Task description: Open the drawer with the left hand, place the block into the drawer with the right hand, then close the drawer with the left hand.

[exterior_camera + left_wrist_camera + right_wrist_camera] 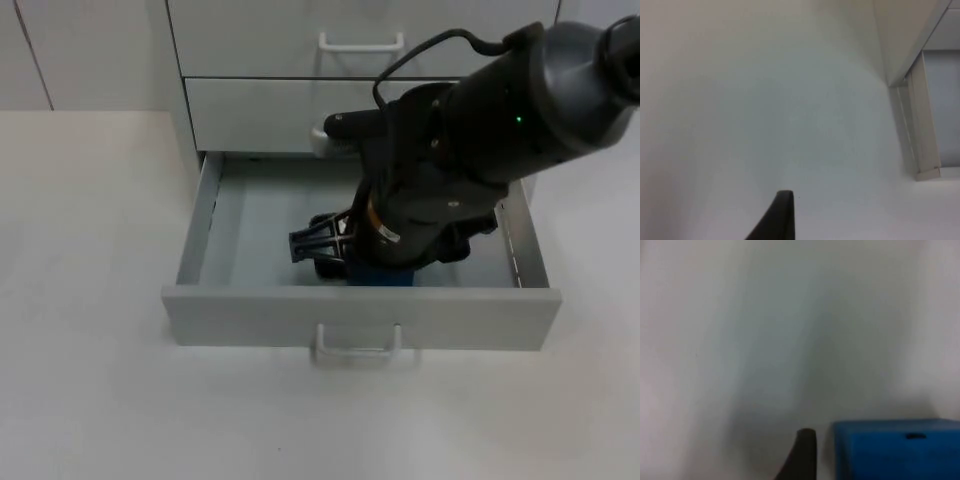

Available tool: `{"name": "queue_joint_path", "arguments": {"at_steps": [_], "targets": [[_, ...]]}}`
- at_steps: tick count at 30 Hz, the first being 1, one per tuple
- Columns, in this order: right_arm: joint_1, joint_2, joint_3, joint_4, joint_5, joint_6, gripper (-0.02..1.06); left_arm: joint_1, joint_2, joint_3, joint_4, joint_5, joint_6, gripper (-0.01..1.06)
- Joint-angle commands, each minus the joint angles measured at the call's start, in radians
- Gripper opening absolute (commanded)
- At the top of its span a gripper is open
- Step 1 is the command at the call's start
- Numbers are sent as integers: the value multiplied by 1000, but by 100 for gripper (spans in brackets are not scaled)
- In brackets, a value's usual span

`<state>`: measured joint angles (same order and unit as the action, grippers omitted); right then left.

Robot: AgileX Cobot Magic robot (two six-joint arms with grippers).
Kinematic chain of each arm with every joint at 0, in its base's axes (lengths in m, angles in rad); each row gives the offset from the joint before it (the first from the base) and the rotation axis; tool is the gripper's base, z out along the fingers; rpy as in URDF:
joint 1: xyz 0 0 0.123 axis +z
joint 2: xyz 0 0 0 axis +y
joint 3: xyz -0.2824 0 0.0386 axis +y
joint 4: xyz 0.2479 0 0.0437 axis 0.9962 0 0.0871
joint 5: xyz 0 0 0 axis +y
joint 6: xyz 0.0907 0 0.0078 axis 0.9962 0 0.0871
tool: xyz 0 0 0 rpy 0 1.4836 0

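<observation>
Now the right gripper (330, 255) is down inside the open drawer (205, 245), with the blue block (380, 272) right beside it on the drawer floor, close behind the front panel; its fingers are not closed on the block, though whether they are opening I cannot tell. Left gripper (777, 220) waits over bare white table (765, 100), its finger state unclear

**Camera positions**

Top view is looking down and forward onto the open drawer (240, 225). Left wrist view is facing the white surface (765, 100) beside the cabinet. Right wrist view is sitting close inside that drawer, against the blue block (897, 450).
</observation>
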<state>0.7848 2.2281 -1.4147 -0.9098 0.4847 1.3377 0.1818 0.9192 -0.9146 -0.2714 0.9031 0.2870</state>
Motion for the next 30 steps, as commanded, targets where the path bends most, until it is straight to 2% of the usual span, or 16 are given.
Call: {"name": "queue_joint_path", "arguments": {"at_steps": [1, 4, 6, 8, 10, 13, 14, 15, 19, 20, 25, 30], "targets": [[5, -24, -10, -11, 13, 4, 78, 1, -6, 3, -9, -2, -5, 102], [5, -55, -10, -11, 41, 4, 78, 1, -6, 3, -9, -2, -5, 102], [5, -114, -10, 1, 102, -30, 78, 1, -6, 3, -9, -4, -5, 102], [5, -169, -10, 60, 139, -102, 78, 1, -6, 3, -9, -16, -5, 102], [5, -186, -10, 85, 148, -132, 78, 1, -6, 3, -9, -19, -5, 102], [5, -285, -10, 296, 192, -392, 78, 1, -6, 3, -5, -23, -5, 102], [5, -285, -10, 296, 192, -392, 78, 1, -6, 3, -5, -23, -5, 102], [5, -311, -10, 364, 212, -471, 78, 1, -6, 3, -5, -23, -5, 102], [5, -395, -10, 533, 323, -725, 78, 1, -6, 3, -6, -20, -5, 102], [5, -395, -10, 533, 323, -725, 78, 1, -6, 3, -6, -20, -5, 102], [5, -471, -8, 683, 442, -962, 78, 1, -6, 3, -6, -20, -5, 102], [5, -531, -6, 729, 477, -1040, 78, 1, -6, 3, -6, -17, -5, 102]]}}
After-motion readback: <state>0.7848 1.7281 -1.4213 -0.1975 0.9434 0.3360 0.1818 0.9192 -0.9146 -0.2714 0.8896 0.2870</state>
